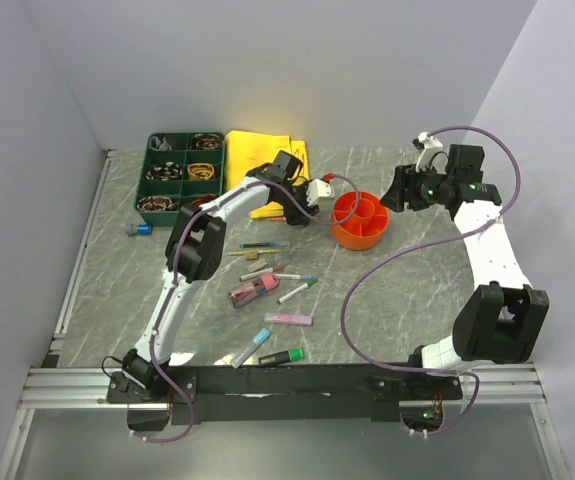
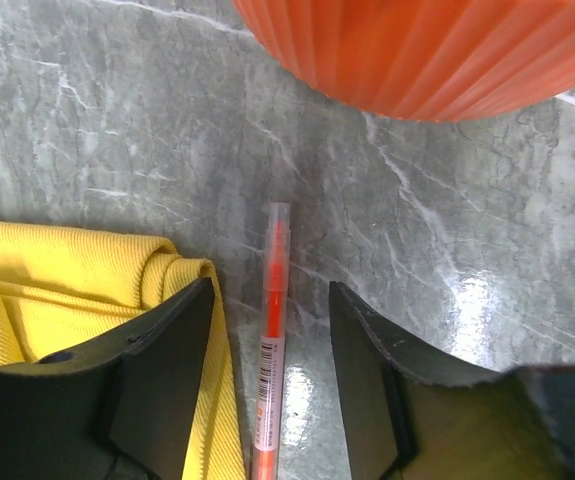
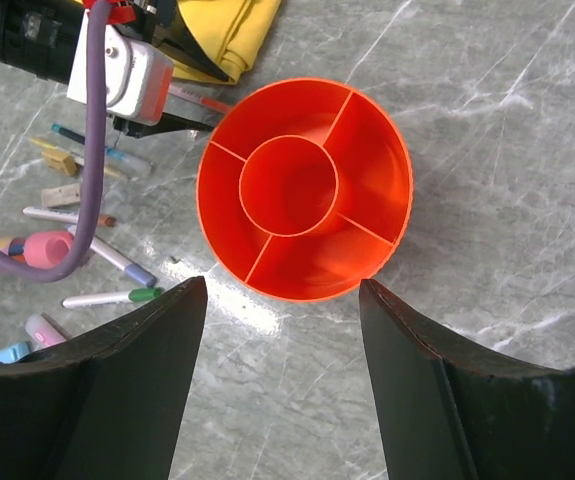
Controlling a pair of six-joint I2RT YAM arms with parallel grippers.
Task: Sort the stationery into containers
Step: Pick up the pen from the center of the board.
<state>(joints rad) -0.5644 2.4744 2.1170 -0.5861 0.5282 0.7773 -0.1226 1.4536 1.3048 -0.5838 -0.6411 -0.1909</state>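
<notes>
Ribbed orange pot (image 2: 437, 50), orange-red pen (image 2: 272, 320), yellow cloth (image 2: 57, 270), grey white-veined table (image 2: 97, 110), seemingly dark green tray (image 1: 186, 152).

The round orange ribbed plastic pot (image 1: 355, 238) stands upright on the grey marble-pattern surface (image 1: 417, 290). A central round well is ringed by four divided compartments. The dark green rectangular tray (image 1: 186, 157), with square compartments in two columns of three, sits at the far left and holds dark coiled items (image 1: 205, 171). A slim translucent red-orange pen (image 2: 270, 340) lies flat near the pot, one end toward its wall. Nearer the front, apart from both containers, other pieces lie flat and scattered: a pink-lidded tube of coloured pencils, a green-capped white pen (image 1: 297, 291), a pink highlighter (image 1: 289, 319) and a light-blue highlighter (image 1: 252, 347).
</notes>
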